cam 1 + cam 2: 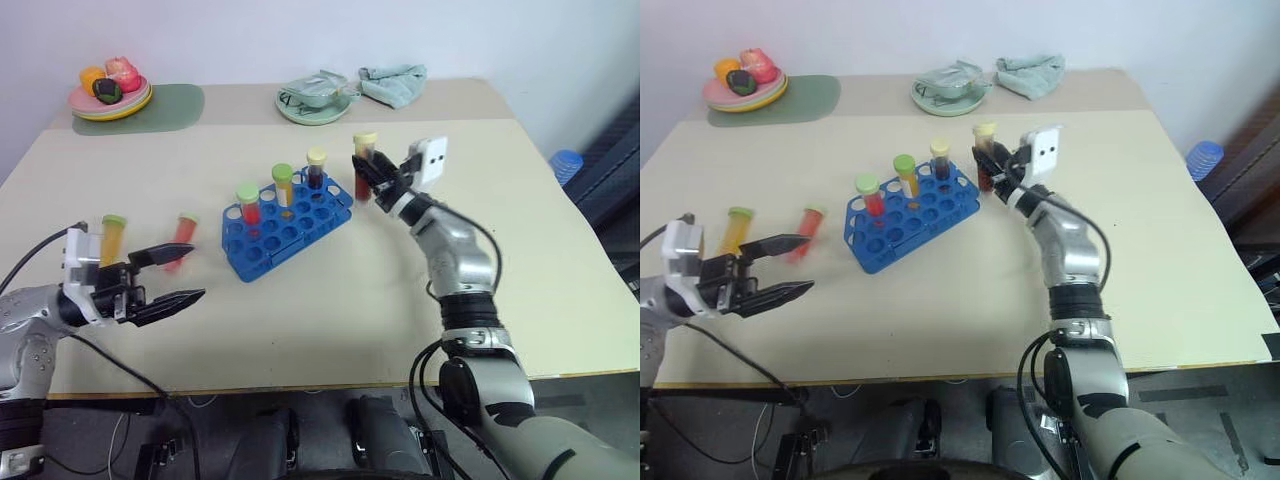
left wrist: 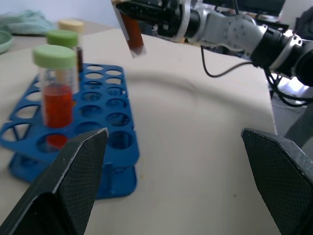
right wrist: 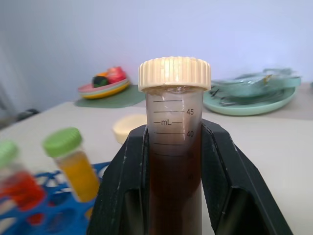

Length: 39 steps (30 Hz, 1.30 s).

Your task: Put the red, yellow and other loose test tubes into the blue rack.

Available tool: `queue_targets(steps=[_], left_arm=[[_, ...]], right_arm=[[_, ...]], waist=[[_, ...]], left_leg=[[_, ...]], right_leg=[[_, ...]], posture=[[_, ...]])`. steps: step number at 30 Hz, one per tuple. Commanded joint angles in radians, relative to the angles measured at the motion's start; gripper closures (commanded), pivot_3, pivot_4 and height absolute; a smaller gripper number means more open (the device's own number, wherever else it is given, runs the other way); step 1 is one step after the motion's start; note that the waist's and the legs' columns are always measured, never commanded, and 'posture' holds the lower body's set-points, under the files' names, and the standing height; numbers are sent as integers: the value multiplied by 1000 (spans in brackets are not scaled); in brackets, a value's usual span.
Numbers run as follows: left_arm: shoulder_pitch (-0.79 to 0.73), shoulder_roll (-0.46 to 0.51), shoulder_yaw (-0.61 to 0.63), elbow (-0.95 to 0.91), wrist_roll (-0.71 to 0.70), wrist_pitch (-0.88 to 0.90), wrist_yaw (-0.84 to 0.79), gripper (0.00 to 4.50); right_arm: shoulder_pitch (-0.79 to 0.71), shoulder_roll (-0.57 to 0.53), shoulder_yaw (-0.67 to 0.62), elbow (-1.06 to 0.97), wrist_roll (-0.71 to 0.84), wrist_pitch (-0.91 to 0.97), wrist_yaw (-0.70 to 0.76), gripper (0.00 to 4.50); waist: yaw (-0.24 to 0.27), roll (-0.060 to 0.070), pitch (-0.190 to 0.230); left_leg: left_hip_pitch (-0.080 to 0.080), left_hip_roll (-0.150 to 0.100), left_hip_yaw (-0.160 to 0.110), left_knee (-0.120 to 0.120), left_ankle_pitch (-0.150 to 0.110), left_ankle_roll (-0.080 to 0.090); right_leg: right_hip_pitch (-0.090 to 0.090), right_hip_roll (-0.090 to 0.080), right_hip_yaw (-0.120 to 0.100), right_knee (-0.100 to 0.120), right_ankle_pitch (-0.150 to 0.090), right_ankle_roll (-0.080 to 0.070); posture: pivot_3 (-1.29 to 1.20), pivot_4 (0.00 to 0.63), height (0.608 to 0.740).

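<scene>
**Dark tube held up by the rack, two still loose**

Going L to R: your left gripper (image 1: 185, 276) is hovering released, jaws wide, low over the surface (image 1: 330, 320). Just past it, a yellow tube (image 1: 112, 238) & a red tube (image 1: 183, 238) are lying loose. The blue rack (image 1: 288, 228) is carrying three capped tubes. Your right gripper (image 1: 368, 175) is clenching a cream-capped dark tube (image 3: 174, 161) upright, at the rack's right end.
</scene>
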Motion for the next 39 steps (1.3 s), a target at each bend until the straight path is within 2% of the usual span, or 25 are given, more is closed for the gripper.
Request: queue_targets(steps=[1,6,16,27,37,39], left_arm=[[7,14,42,-17,-13,-8,-4,0],[57,4,71,-68,-29,7,20,0],[129,13,130,-143,-56,41,53,0],[149,17,151,-204,-79,81,84,0],[148,15,151,-226,-87,99,103,0],[144,12,149,-233,-90,103,114,0]], right_arm=[[-76,41,-8,108,17,-186,2,3693],[-123,90,-11,254,32,-338,29,3693],[-142,155,-24,389,67,-438,55,3693],[-194,148,-90,581,83,-522,9,3693],[-205,148,-116,634,84,-550,6,3693],[-183,168,-115,646,73,-601,-9,3693]], waist=[[-4,0,0],[-14,0,0],[-15,0,0],[-16,0,0],[-16,0,0],[-16,0,0]], left_leg=[[0,0,0,0,0,0],[0,0,0,0,0,0],[1,0,0,0,1,-1],[4,0,0,0,1,-2],[11,0,0,-3,1,-2],[13,0,0,-3,1,-2]], right_leg=[[0,0,0,0,0,0],[0,0,0,0,0,0],[0,0,0,4,0,0],[2,0,0,4,-1,-1],[9,0,0,4,-2,-3],[10,0,0,4,-2,-3]], posture=[[0,150,740],[0,150,740],[0,150,740],[0,150,740],[0,150,740],[0,150,740]])
